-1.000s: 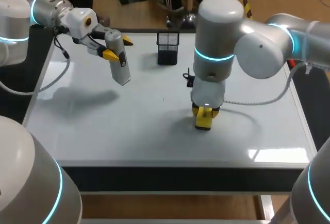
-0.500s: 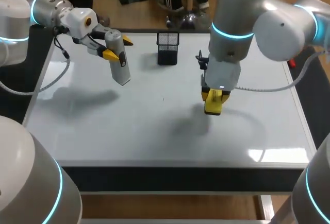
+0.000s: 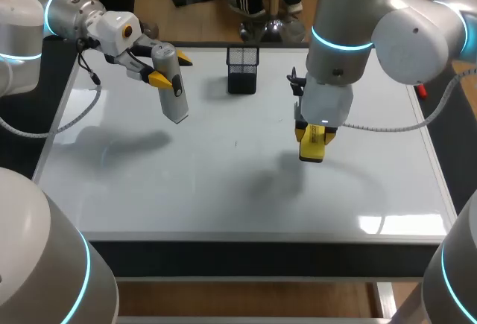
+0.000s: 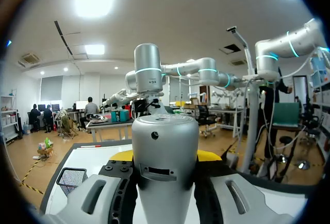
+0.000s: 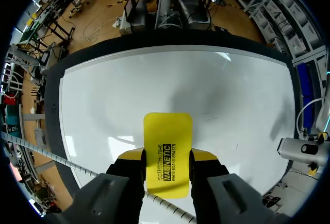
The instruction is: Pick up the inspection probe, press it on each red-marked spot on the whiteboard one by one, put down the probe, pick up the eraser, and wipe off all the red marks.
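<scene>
Head view: my left tool (image 3: 165,71) clamps the inspection probe (image 3: 173,94) aloft over the whiteboard's (image 3: 186,190) far-left part, probably parked clear of the wiping lane. Right tool (image 3: 313,139) grips the yellow eraser (image 3: 311,153) above mid-board, lifted off the surface.
Left wrist: fingers pinch the probe body from both sides.
Right wrist: eraser clamped by its long edges, face toward the board. I can't make out any red marks.
</scene>
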`<move>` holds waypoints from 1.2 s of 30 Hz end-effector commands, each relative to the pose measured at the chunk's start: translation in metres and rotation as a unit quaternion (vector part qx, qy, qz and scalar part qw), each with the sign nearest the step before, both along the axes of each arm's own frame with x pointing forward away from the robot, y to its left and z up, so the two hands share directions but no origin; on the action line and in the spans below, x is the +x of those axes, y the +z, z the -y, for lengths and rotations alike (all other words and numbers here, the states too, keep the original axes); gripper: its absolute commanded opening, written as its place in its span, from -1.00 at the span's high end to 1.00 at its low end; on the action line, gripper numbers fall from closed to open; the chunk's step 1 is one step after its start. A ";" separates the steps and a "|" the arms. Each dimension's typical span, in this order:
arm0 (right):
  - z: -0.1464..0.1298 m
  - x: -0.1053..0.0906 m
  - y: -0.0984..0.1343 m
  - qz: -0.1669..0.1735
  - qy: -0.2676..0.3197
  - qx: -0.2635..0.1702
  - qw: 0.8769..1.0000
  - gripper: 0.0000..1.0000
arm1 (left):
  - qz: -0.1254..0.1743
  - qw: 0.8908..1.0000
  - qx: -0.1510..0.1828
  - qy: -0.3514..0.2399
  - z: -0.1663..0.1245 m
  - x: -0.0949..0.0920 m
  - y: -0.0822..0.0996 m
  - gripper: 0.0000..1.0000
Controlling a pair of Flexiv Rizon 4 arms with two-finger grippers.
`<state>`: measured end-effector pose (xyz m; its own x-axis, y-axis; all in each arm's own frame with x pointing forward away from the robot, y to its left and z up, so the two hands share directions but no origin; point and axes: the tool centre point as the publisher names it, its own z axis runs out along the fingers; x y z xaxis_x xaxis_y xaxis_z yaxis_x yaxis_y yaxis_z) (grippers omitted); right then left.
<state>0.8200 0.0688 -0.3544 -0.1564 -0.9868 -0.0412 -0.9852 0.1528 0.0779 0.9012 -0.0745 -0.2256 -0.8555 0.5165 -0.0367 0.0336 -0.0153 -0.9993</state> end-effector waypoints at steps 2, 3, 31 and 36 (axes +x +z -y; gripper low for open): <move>0.002 -0.001 0.001 0.002 0.001 -0.001 1.000 1.00 | 0.000 1.000 0.000 -0.001 0.000 0.001 0.001 1.00; 0.002 -0.001 0.001 0.002 0.001 -0.001 1.000 1.00 | 0.000 1.000 0.000 -0.001 0.000 0.001 0.001 1.00; -0.039 0.175 -0.020 -0.016 0.051 0.021 0.998 1.00 | 0.000 1.000 0.000 -0.001 0.000 0.001 0.001 1.00; -0.035 0.199 -0.026 -0.016 0.046 0.006 0.999 1.00 | 0.000 1.000 0.000 -0.001 0.000 0.001 0.001 1.00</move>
